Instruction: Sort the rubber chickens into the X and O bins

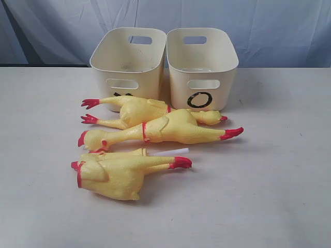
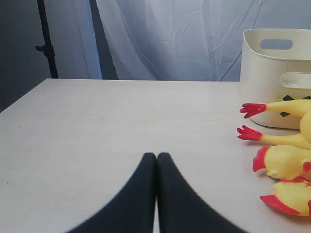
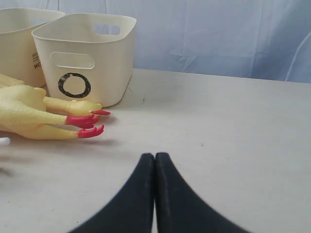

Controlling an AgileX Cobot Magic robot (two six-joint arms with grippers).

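Observation:
Three yellow rubber chickens lie mid-table in front of the bins. The back chicken [image 1: 139,109] points its red feet left. The middle chicken [image 1: 173,129] has its feet to the right. Nearest lies a headless body [image 1: 121,174], with a neck piece [image 1: 119,153] and its white tube [image 1: 170,151] beside it. The back chicken partly hides the mark on the X bin [image 1: 129,51]; the O bin [image 1: 202,57] stands right of it. My left gripper [image 2: 156,156] is shut and empty, left of the chickens' red feet [image 2: 252,109]. My right gripper [image 3: 154,156] is shut and empty, right of the middle chicken's feet [image 3: 85,124].
Both cream bins touch side by side at the back of the white table [image 1: 279,170]. A pale blue curtain [image 1: 269,26] hangs behind them. A black stand [image 2: 46,43] rises past the table's far left corner. Neither arm shows in the exterior view.

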